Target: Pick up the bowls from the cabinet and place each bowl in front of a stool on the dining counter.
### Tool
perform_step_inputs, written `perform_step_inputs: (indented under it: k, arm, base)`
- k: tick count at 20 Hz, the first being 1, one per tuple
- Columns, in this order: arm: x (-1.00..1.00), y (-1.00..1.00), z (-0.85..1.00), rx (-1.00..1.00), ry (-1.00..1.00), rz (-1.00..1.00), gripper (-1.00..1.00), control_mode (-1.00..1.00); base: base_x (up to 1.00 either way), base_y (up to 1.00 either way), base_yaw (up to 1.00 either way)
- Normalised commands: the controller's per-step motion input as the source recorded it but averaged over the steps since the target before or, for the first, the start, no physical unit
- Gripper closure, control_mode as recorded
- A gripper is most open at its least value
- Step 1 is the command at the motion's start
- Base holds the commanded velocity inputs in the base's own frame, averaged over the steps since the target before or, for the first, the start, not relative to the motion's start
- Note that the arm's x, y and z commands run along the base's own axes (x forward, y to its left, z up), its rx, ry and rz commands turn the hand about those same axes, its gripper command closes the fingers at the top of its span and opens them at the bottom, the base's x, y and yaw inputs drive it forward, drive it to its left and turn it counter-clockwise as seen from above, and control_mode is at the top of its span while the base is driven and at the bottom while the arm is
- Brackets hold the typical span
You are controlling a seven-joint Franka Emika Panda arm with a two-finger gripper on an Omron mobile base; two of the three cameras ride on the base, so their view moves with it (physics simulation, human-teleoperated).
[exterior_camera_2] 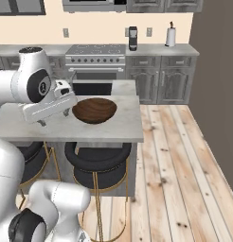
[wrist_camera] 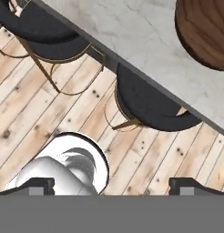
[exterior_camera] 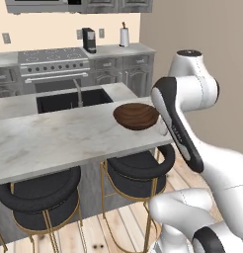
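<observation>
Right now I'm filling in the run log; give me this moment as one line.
wooden bowl: on dining counter, above stool | tool: open, empty, beside bowl | white bowl: not placed

I note cream wall (exterior_camera_2: 38, 35) behind steel range (exterior_camera_2: 95, 56); plank floor (exterior_camera_2: 180, 160) right of it; black stools (exterior_camera_2: 98, 163) nearer me.

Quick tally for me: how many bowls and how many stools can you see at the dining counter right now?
Bowls: 1, the dark brown wooden bowl on the dining counter.
Stools: 2, the right stool below the bowl and the left stool.
Total: 3
</observation>
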Motion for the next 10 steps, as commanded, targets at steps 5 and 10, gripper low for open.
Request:
perform_step_inputs:
  k: [5, 10]
  arm:
    - [0.0, 0.12, 0.0, -0.06, -0.12, -0.82, -1.0, -1.0]
    - [0.0, 0.08, 0.07, 0.16, -0.03, -0.66, -1.0, -1.0]
  base:
    - [0.0, 0.0, 0.0]
    - [0.0, 0.0, 0.0]
